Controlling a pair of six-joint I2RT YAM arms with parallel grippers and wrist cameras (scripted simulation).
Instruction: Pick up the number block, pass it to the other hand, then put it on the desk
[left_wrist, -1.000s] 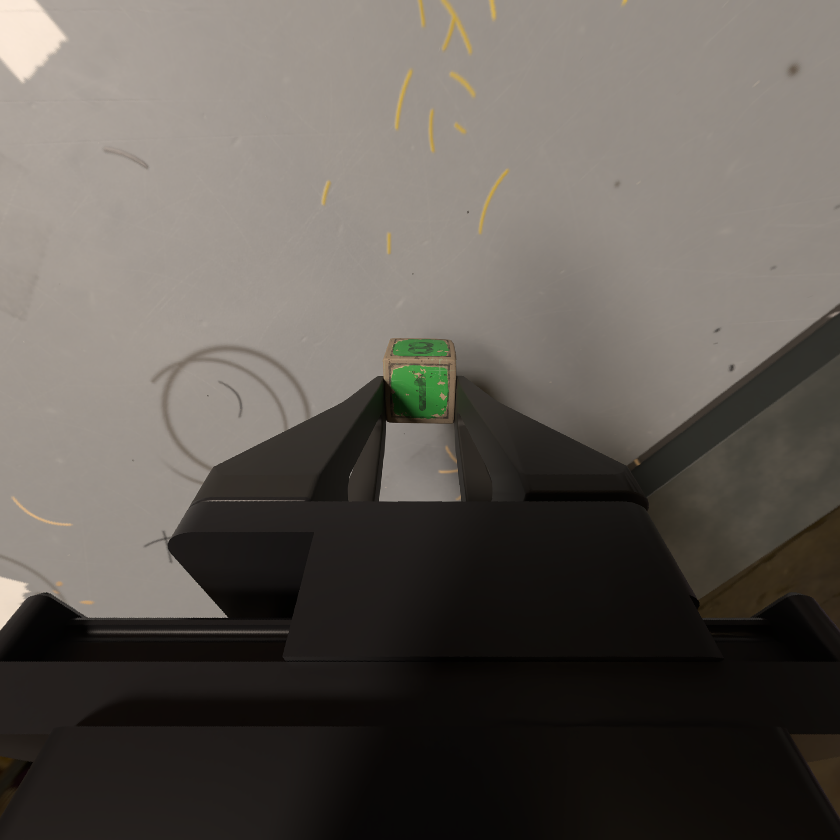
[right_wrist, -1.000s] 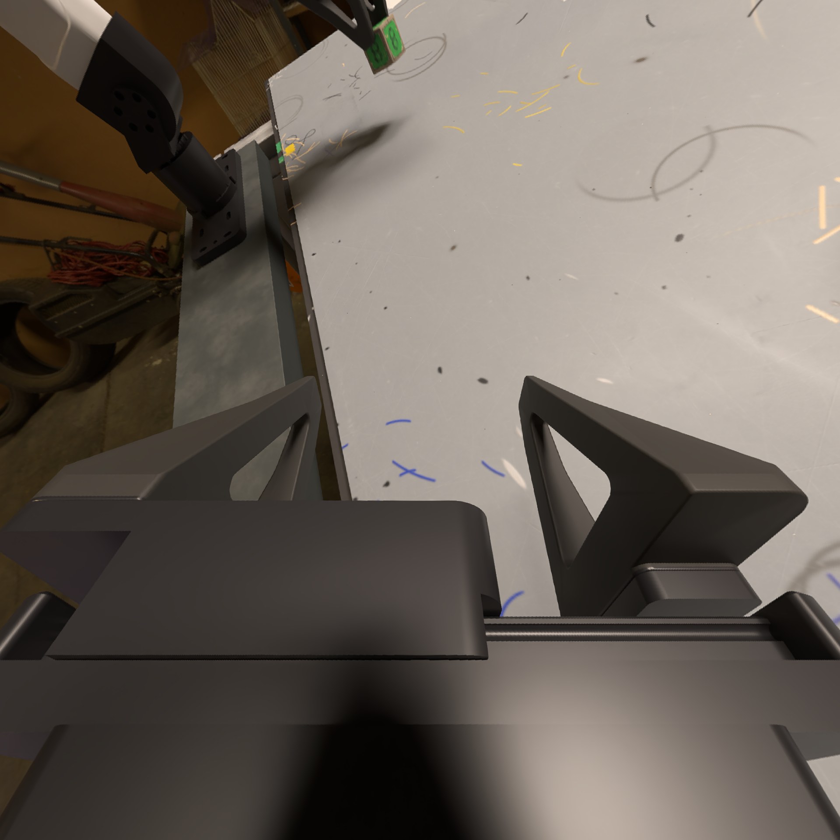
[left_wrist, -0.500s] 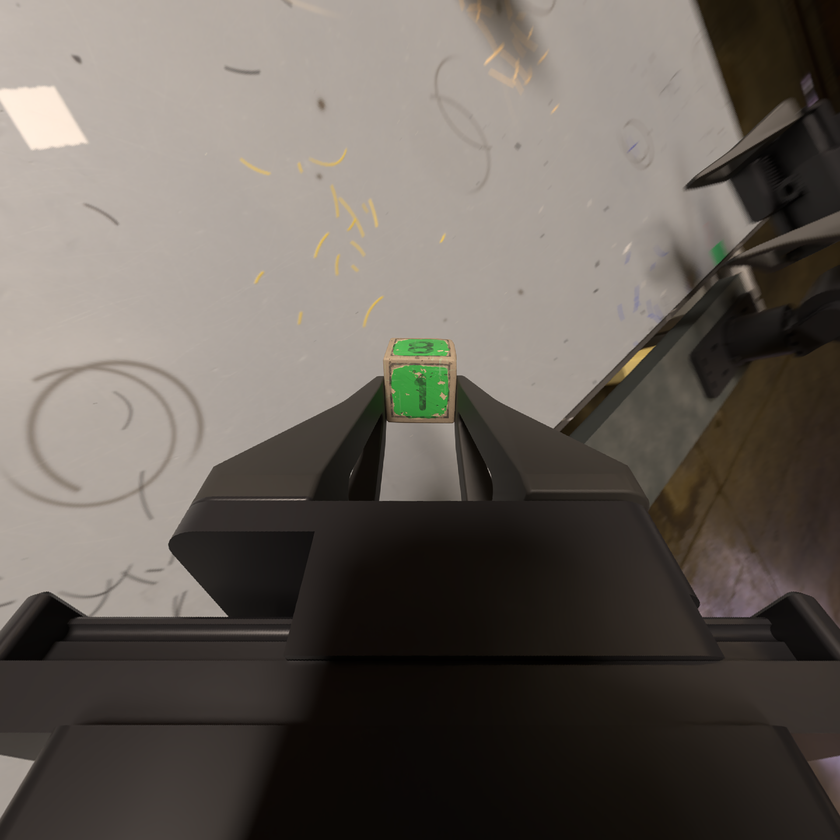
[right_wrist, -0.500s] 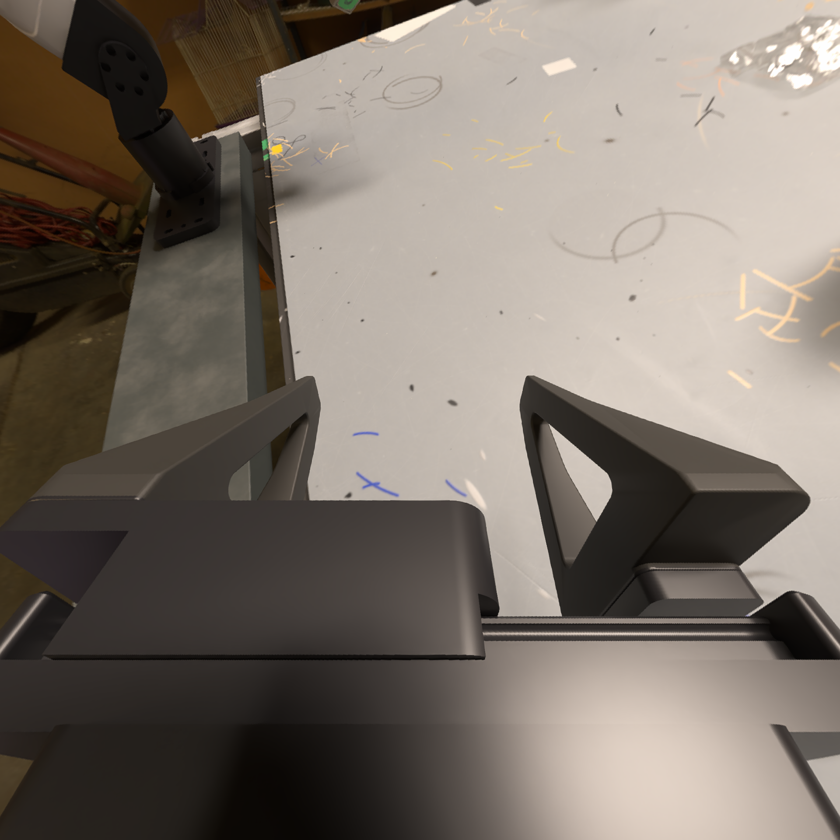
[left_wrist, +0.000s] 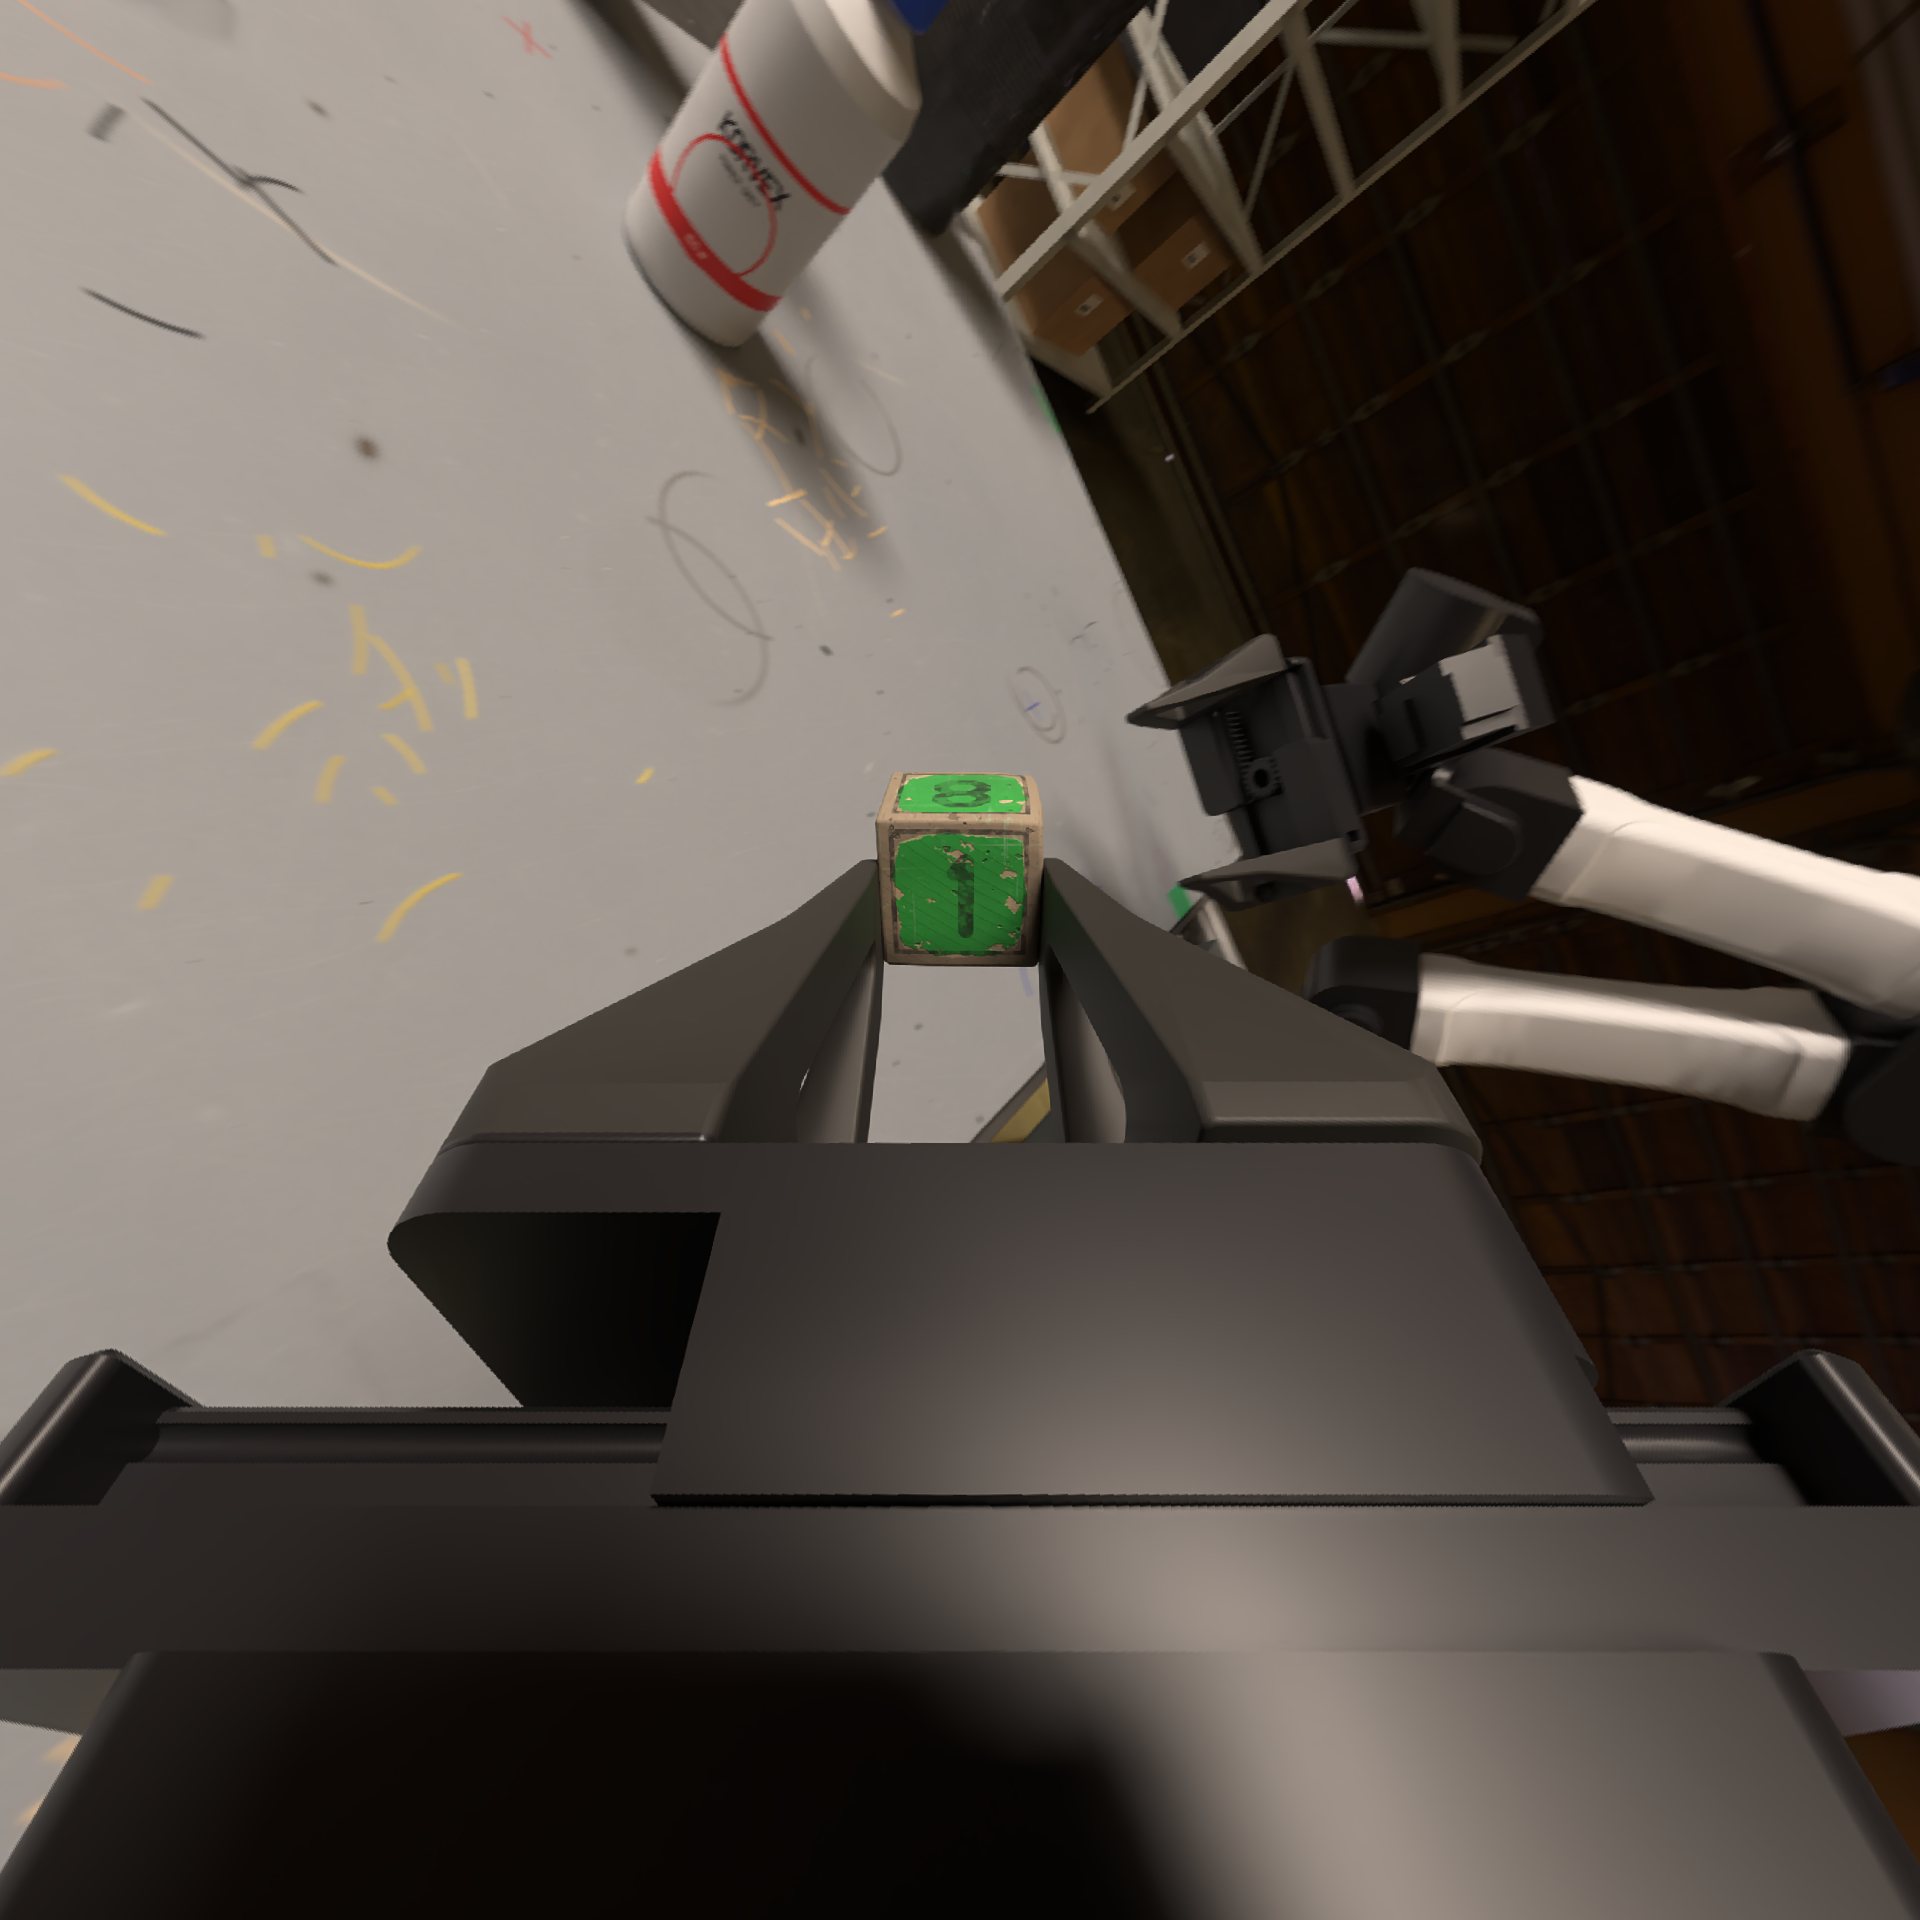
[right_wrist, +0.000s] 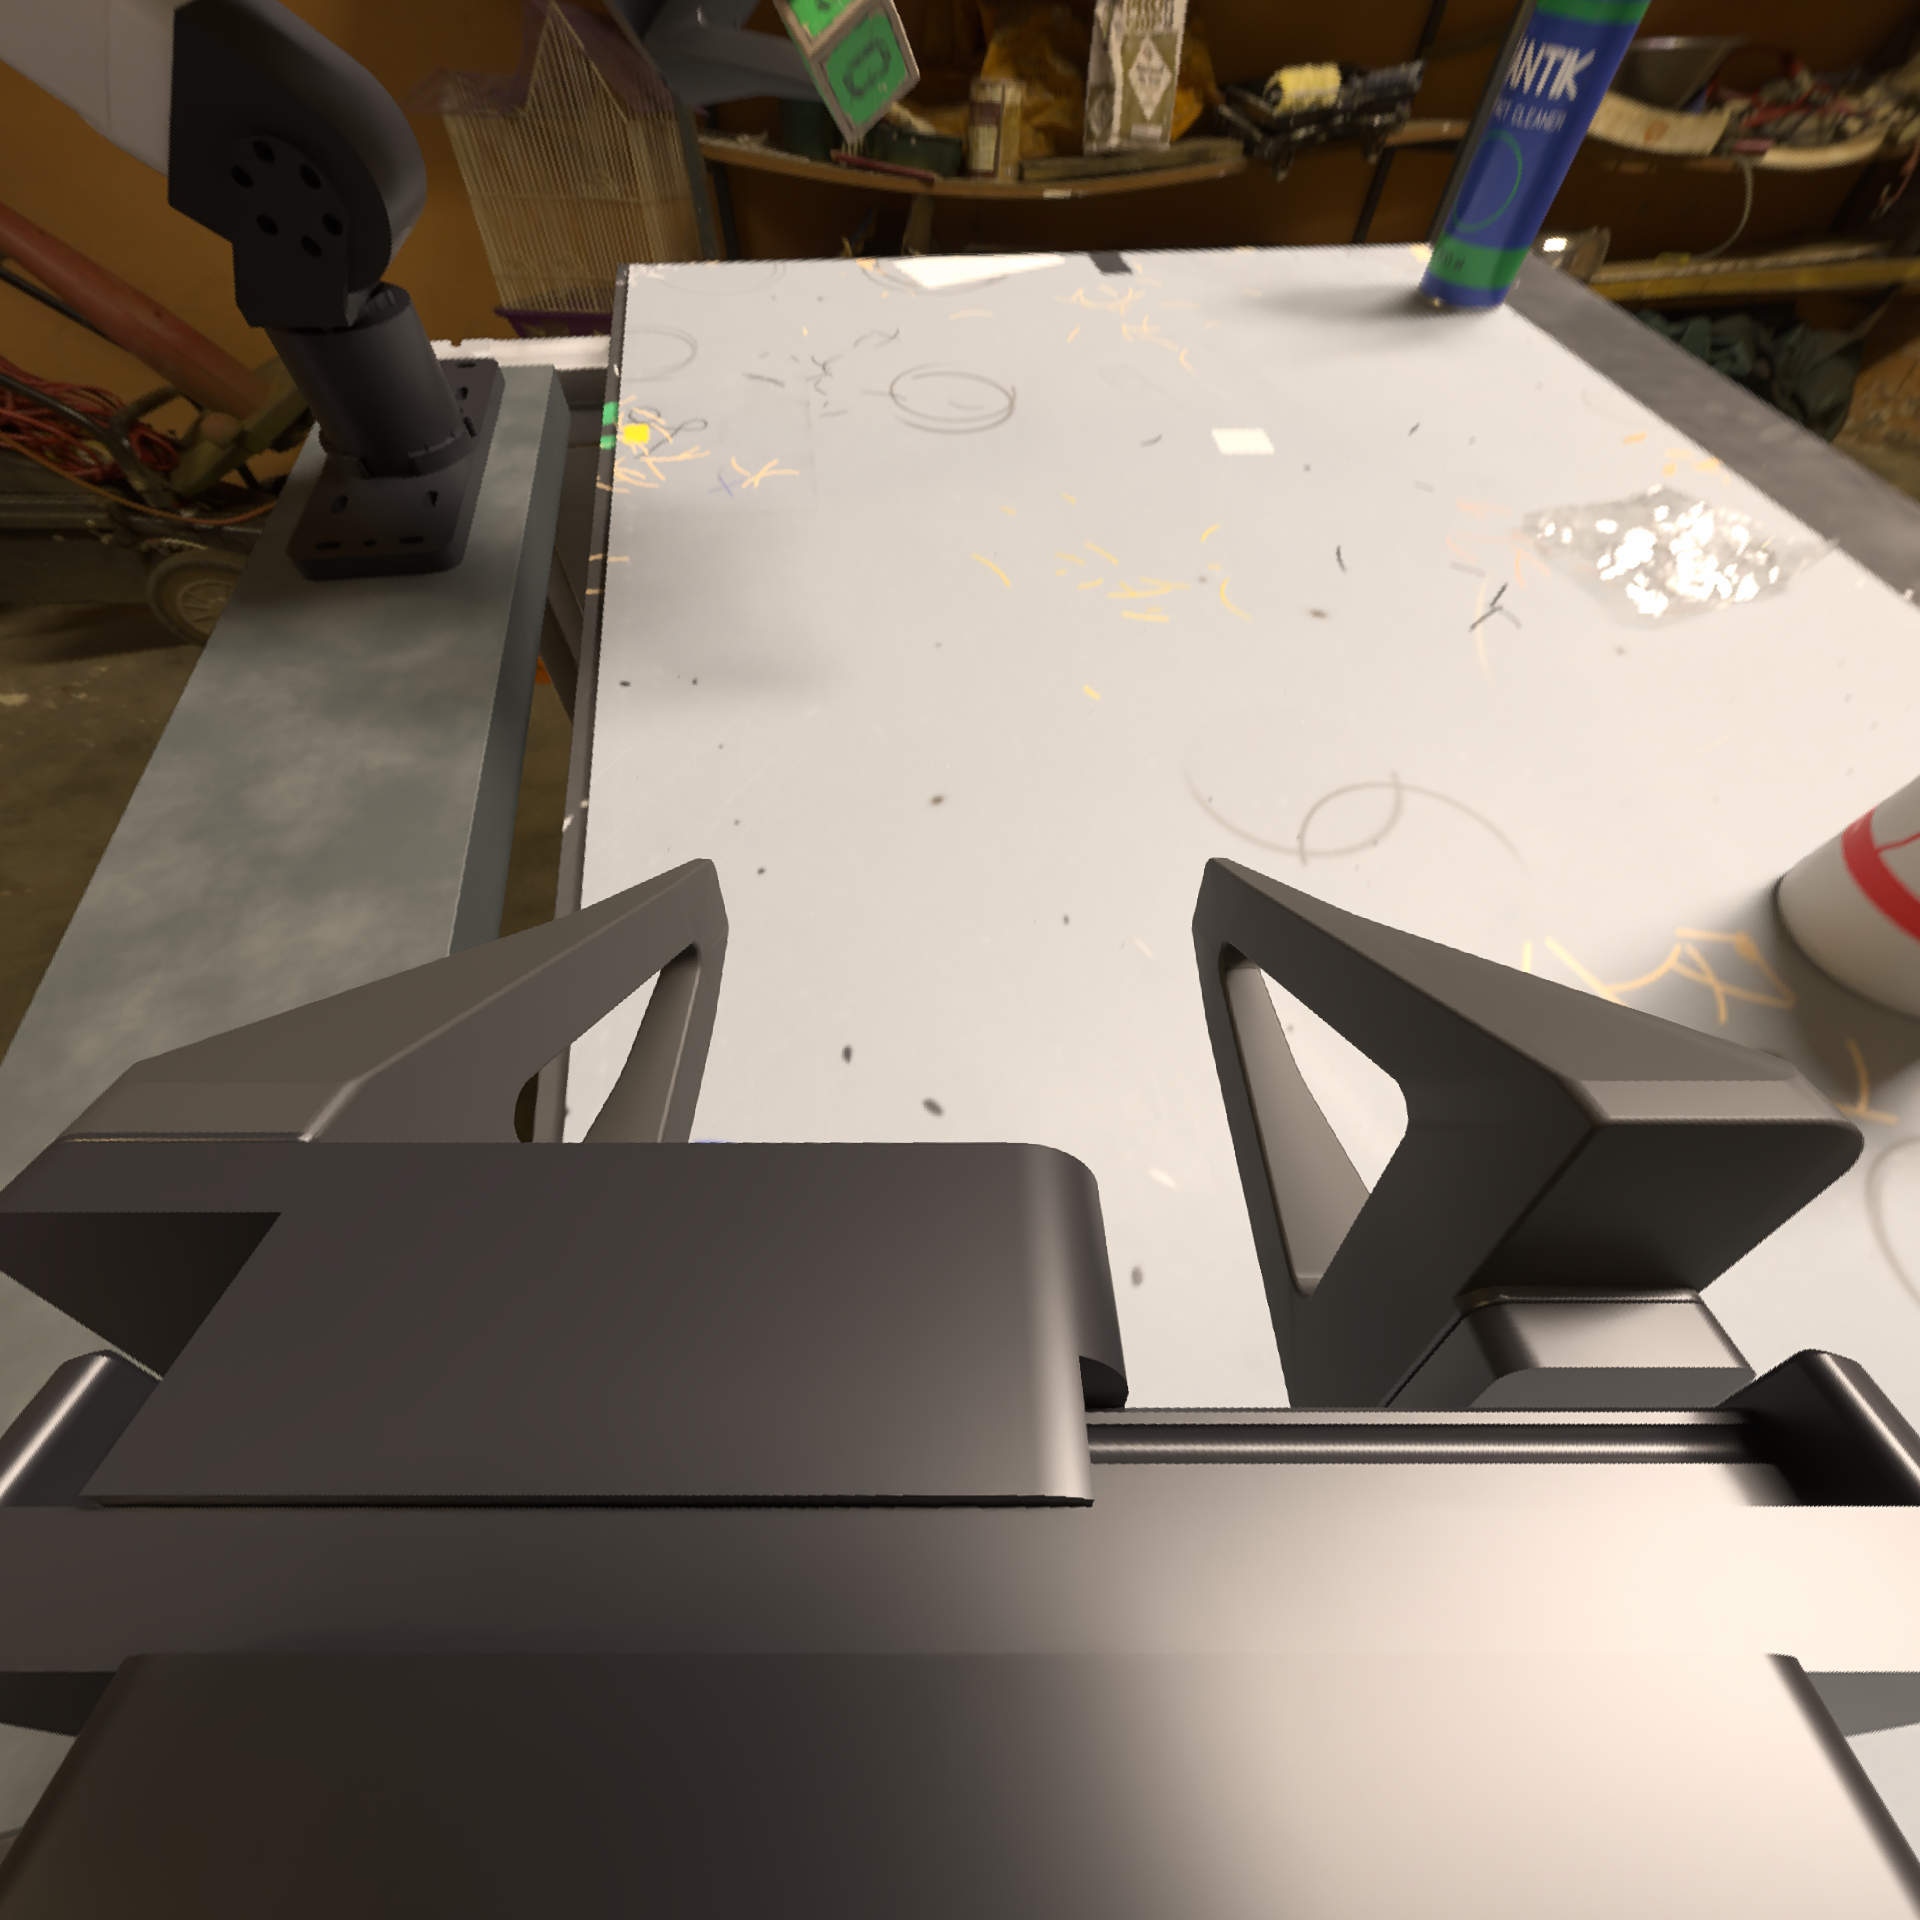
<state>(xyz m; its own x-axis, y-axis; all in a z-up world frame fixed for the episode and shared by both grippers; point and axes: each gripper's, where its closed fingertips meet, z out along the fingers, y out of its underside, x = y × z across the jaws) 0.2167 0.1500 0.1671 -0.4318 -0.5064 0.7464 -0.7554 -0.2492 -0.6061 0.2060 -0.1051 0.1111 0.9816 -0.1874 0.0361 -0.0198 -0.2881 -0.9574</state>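
Note:
The number block (left_wrist: 958, 871) is a small wooden cube with worn green faces. My left gripper (left_wrist: 958, 883) is shut on it and holds it high above the grey desk (left_wrist: 312, 935). In the right wrist view the block (right_wrist: 852, 57) shows at the top, held in the air by the left gripper's fingers. My right gripper (right_wrist: 961, 883) is open and empty above the desk (right_wrist: 1039, 675) near its edge. It also shows in the left wrist view (left_wrist: 1226, 800), to the right of the block, apart from it, with its jaws wide.
A white can with red bands (left_wrist: 758, 156) stands on the desk; its edge shows in the right wrist view (right_wrist: 1860, 914). A blue spray can (right_wrist: 1507, 156) stands at the far corner. A crumpled clear wrapper (right_wrist: 1652, 540) lies nearby. The left arm's base (right_wrist: 384, 488) is on a side ledge.
My left gripper has risen and swung right with the block, so the right arm and the white can come into view. My right gripper has lifted and tilted up, still open.

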